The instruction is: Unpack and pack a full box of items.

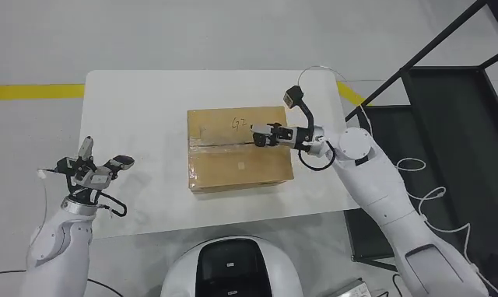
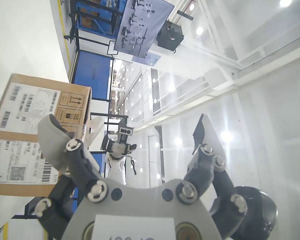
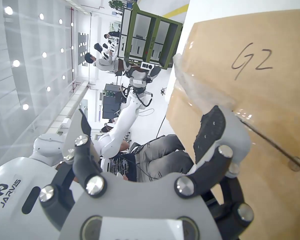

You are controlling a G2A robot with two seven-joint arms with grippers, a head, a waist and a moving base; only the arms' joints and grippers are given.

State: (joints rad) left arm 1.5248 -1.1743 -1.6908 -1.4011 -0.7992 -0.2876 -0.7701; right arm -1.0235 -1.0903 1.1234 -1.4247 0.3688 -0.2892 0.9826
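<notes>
A closed cardboard box marked "G2" stands in the middle of the white table, its top seam taped. My right gripper lies over the seam near the box's right side. It is open, with one of its fingers resting against the tape on the box and the other off in the air. My left gripper hovers over the middle of the table's left edge, open and empty. From the left wrist view the box's labelled side is seen some way off.
A black metal rack stands just off the table's right edge, with white cables trailing beside the right arm. A yellow floor line runs behind the table on the left. Bare table surrounds the box.
</notes>
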